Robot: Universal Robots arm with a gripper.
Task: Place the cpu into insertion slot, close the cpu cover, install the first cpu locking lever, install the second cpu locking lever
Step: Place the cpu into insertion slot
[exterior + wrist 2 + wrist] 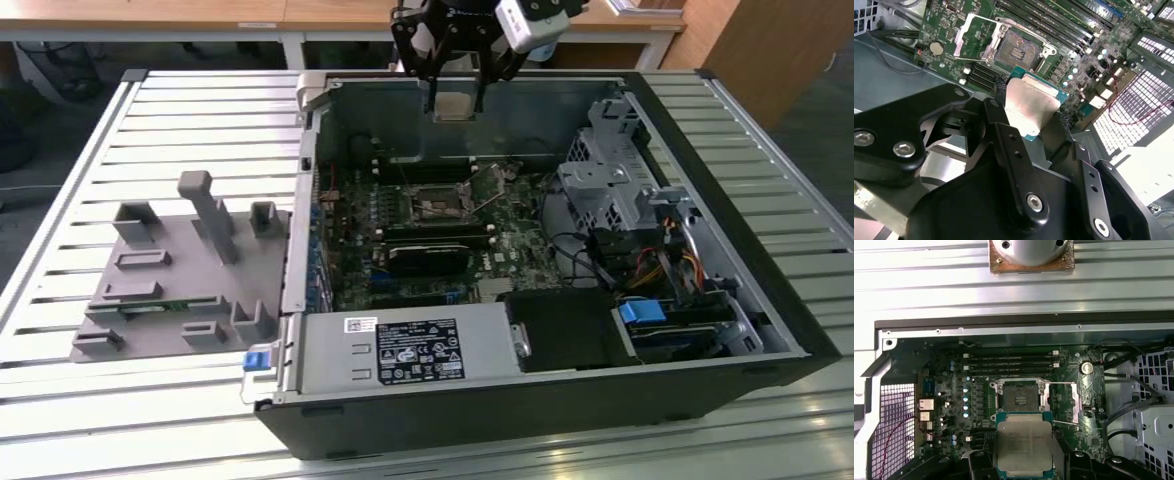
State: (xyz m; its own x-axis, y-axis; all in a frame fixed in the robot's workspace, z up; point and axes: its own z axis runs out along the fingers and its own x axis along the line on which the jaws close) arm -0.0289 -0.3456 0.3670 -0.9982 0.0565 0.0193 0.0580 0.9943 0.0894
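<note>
Exterior view bright, even; slatted table (80,150) glares pale; computer case (534,420) interior dim, shadowed; first wrist view: table slats washed out white; cpu (1024,445) face catches soft sheen.

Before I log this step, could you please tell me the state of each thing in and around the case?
cpu: held by the gripper, not in the slot.
gripper: shut on the cpu.
slot: empty, uncovered.
cover: flipped open beside the slot.
case: open, lying on its side.
</note>
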